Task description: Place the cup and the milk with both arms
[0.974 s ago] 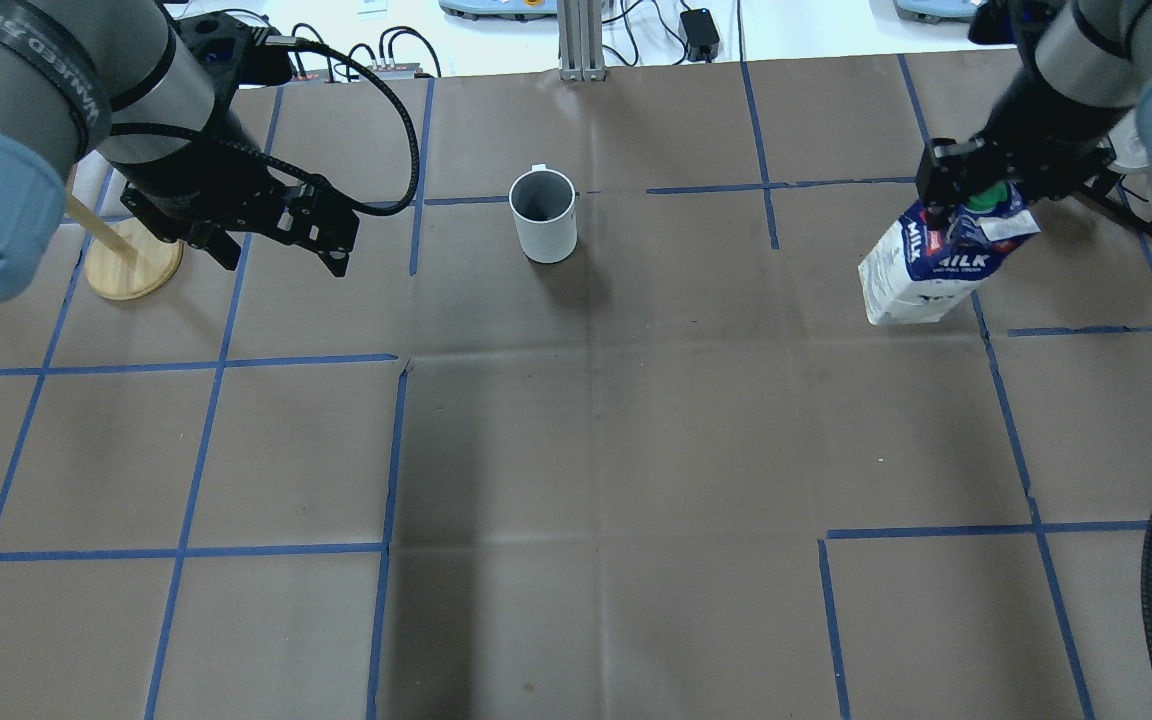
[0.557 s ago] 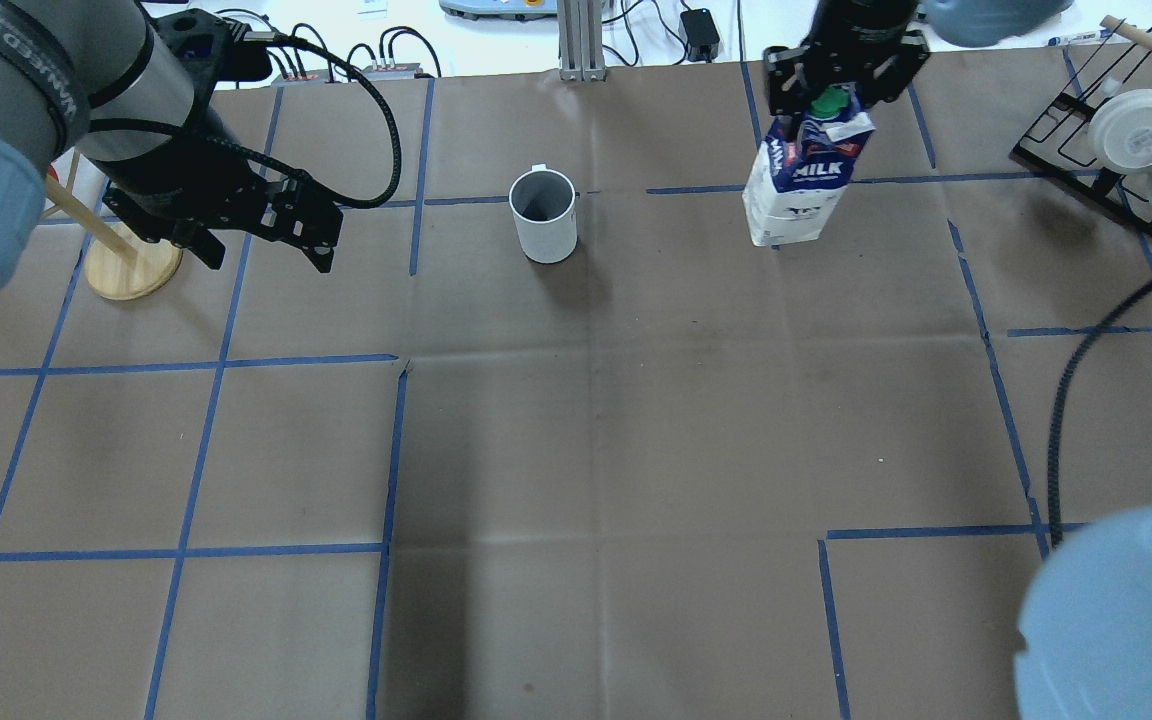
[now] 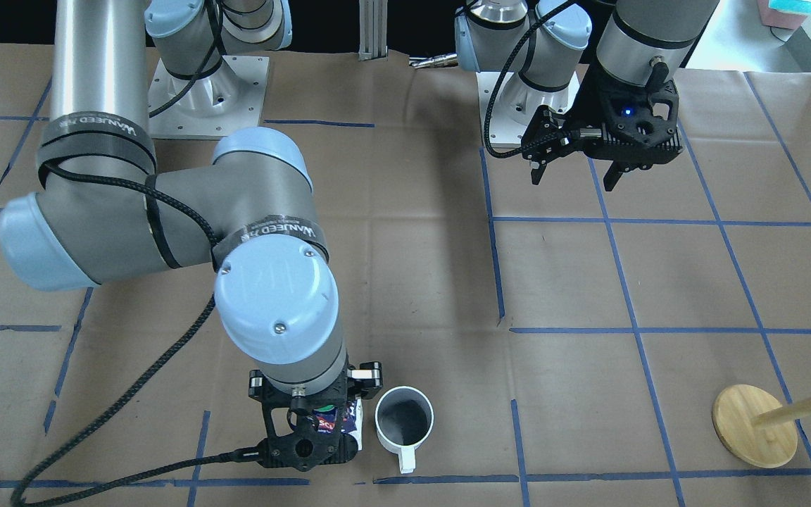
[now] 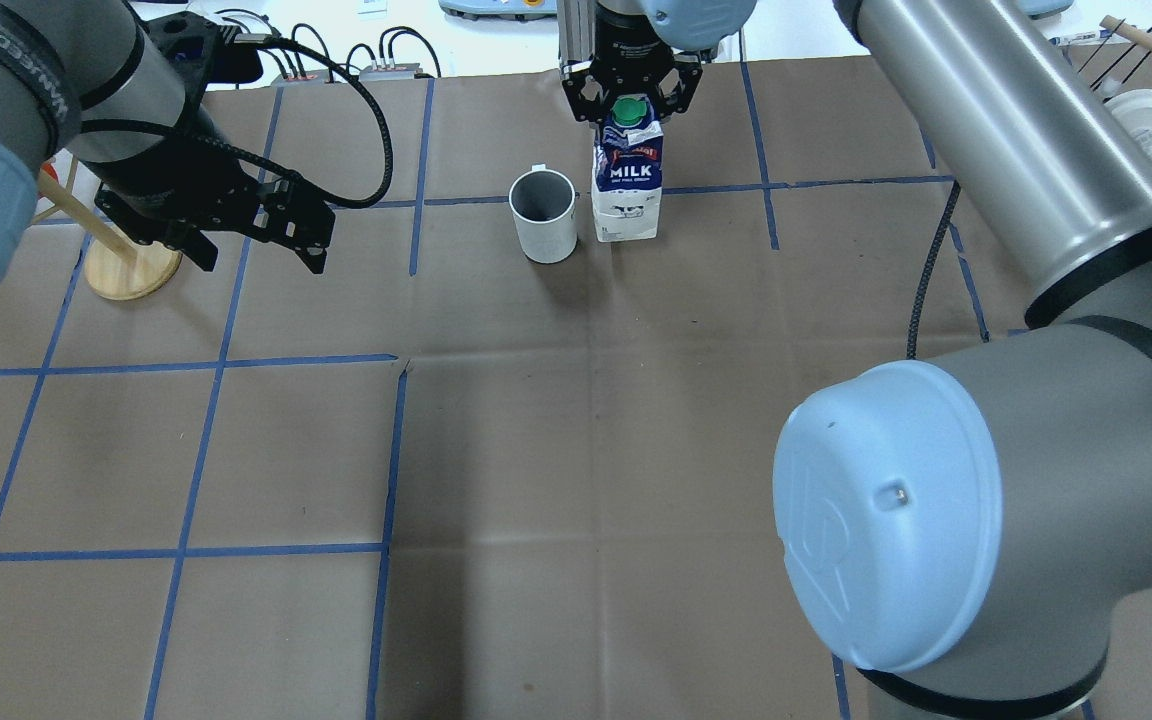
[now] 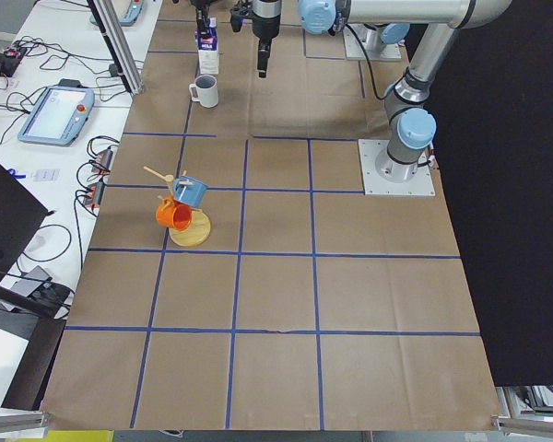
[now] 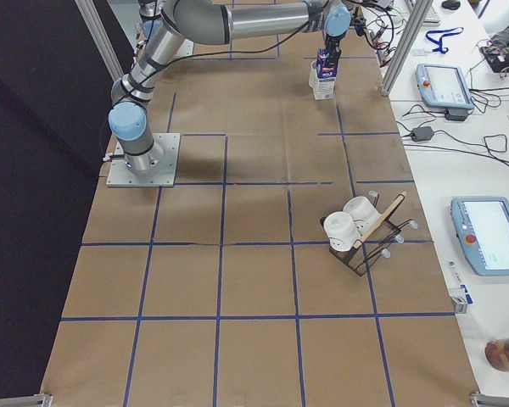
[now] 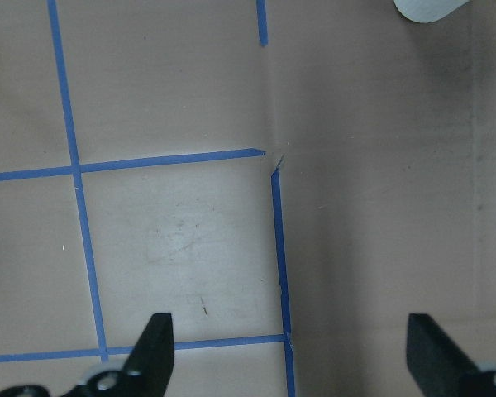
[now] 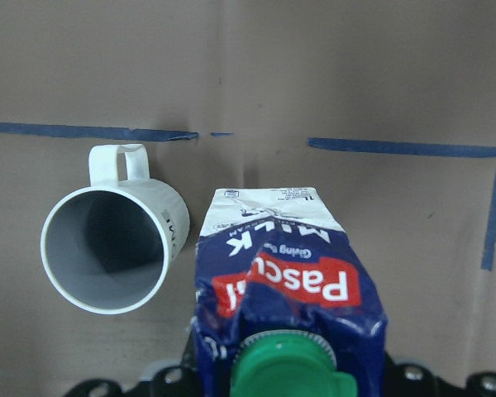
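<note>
The white cup (image 4: 543, 215) with a dark grey inside stands upright at the far middle of the table, handle pointing away from the robot. The milk (image 4: 626, 195) carton stands upright just to its right, a small gap between them. My right gripper (image 4: 633, 100) is shut on the carton's top around the green cap. I cannot tell whether the base touches the table. The right wrist view shows the cup (image 8: 107, 248) beside the carton (image 8: 289, 281). My left gripper (image 4: 262, 262) is open and empty, above the table left of the cup. Its fingers (image 7: 153, 347) stand wide apart.
A wooden mug stand (image 4: 134, 270) is at the far left, just behind my left gripper, with a blue mug (image 5: 189, 193) and an orange mug (image 5: 172, 215). A black rack with white cups (image 4: 1136, 130) sits at the far right. An aluminium post (image 4: 581, 40) stands behind the carton.
My right arm has carried the milk leftward from the table's right side to just beside the cup. My left gripper has drifted slightly left and stays open.
</note>
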Controlling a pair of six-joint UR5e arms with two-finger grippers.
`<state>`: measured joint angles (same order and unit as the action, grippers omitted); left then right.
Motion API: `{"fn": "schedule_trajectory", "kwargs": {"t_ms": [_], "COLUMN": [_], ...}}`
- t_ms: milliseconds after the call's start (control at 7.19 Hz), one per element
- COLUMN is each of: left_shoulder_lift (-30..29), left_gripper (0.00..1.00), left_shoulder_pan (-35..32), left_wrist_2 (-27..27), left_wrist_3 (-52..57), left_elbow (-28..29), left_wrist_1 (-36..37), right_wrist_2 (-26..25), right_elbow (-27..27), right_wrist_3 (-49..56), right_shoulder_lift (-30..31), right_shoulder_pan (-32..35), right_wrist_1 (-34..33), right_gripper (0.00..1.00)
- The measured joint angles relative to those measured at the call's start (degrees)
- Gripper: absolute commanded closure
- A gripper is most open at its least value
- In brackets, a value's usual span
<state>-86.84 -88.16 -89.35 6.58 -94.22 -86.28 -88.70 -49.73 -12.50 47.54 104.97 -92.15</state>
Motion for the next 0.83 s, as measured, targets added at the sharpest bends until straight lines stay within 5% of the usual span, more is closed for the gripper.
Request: {"fn": "schedule_trajectory", "kwargs": {"t_ms": [278,557,835], "left_shoulder_lift": [0.01,0.01,0.00], "left_gripper": [0.00,0.00,0.00], "left_shoulder_pan": [0.00,0.00,0.00], "left_wrist_2": [-0.03,-0.03,-0.03], "left_wrist_3": [0.01,0.01,0.01], "left_elbow": [0.00,0.00,0.00], "left_wrist_1": [-0.02,-0.03,-0.03], "right_wrist_2": [0.02,-0.51,-0.59], "right_elbow": [0.60,0.60,0.62], "right_wrist_3": [-2.75,-3.19,-3.28], "right_shoulder_lift": [-1.65,-2.46,-2.47], "right_shoulder_pan": [0.98,0.79,0.54], "right_wrist_1": [0.09,-0.41,-0.43], "right_gripper": [0.41,0.00,0.00]}}
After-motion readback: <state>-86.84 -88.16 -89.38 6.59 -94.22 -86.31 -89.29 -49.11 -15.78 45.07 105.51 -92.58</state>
